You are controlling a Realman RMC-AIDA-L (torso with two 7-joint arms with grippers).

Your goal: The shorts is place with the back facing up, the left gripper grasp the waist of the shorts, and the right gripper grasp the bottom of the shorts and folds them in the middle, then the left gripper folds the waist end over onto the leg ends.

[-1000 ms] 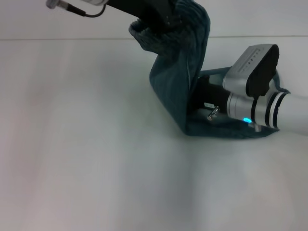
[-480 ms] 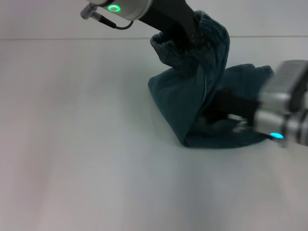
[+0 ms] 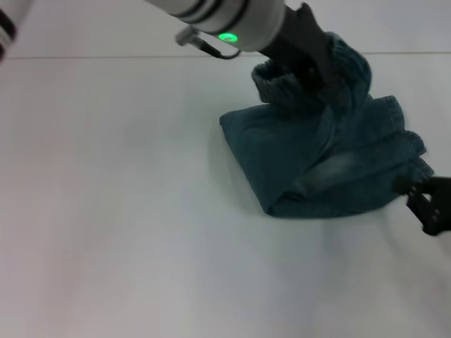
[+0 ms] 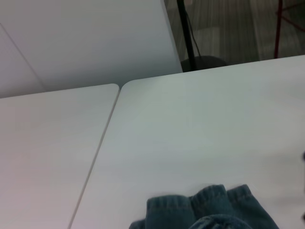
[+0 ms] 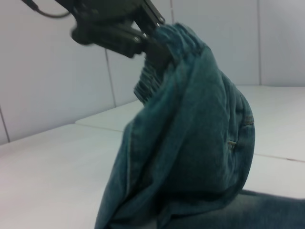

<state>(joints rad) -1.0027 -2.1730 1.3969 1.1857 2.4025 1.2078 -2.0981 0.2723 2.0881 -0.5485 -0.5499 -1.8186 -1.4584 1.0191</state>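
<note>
Nearest me, at the right edge of the table (image 3: 127, 232), my right gripper (image 3: 423, 201) sits just beside the leg ends (image 3: 412, 151) with its fingers closed. Beyond it lie the shorts (image 3: 310, 162), folded lengthwise, their lower half flat on the table. Farther off, my left gripper (image 3: 310, 60) holds the waist (image 3: 282, 84) lifted, fingers pinching the ruffled band. I judge the denim soft and limp yet fairly weighty, so it drapes and sags; the thick elastic band looks like the firmest place to hold.
</note>
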